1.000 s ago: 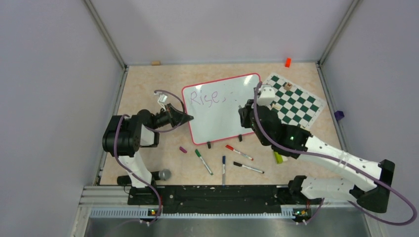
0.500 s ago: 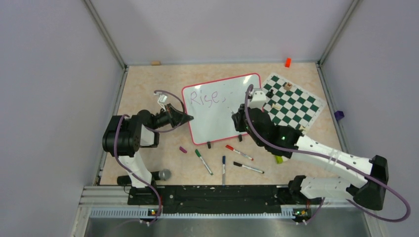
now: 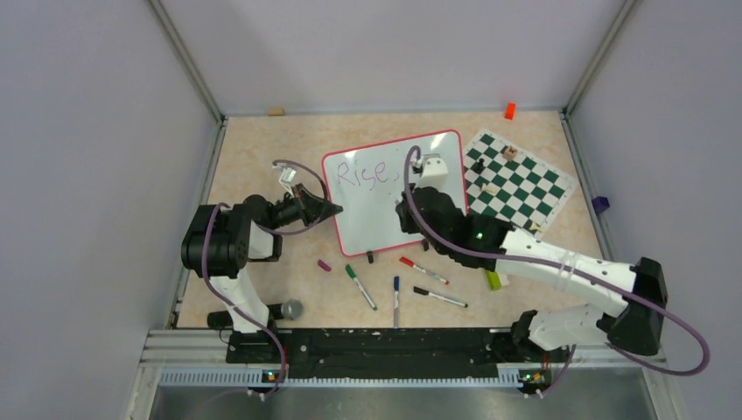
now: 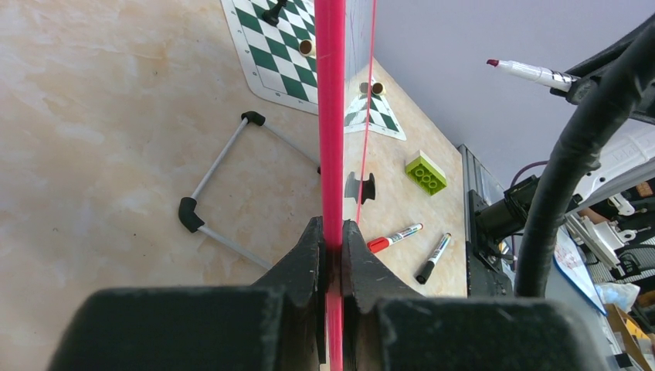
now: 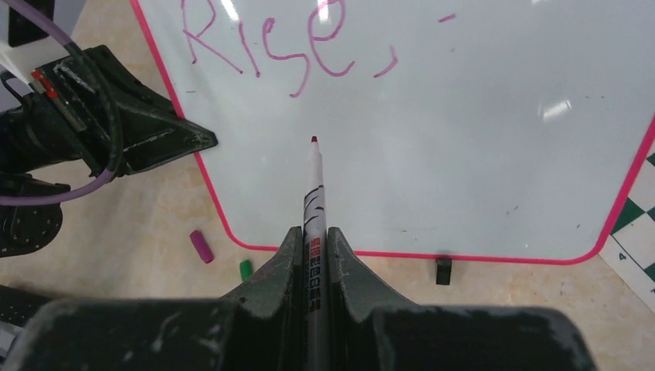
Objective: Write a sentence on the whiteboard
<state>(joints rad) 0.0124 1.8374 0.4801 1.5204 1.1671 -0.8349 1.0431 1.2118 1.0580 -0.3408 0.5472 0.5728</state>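
Marker (image 5: 315, 193) sits clamped between the fingers of the right gripper (image 5: 313, 236), its dark tip pointing at bare board just below the sentence (image 5: 286, 39), which so far reads "Rise," in purple. Whether the tip touches cannot be told from the right wrist view. The left wrist view sees the whiteboard (image 4: 330, 116) edge-on and shows the tip held apart from the glossy face. That view also shows the left gripper (image 4: 332, 232) pinched shut on the board's red-pink rim, with a wire stand (image 4: 224, 178) behind the board and a green brick (image 4: 425, 171) in front.

From above, the whiteboard (image 3: 376, 219) stands mid-table beside the chess mat (image 3: 516, 179). Loose pens lie in front of it: red (image 3: 423, 269), green (image 3: 360, 287), blue (image 3: 395, 300) and black (image 3: 440, 297).

A second ago the right gripper was at the board's right edge by the mat; now it is over the middle. The writing and the left gripper's hold are unchanged.
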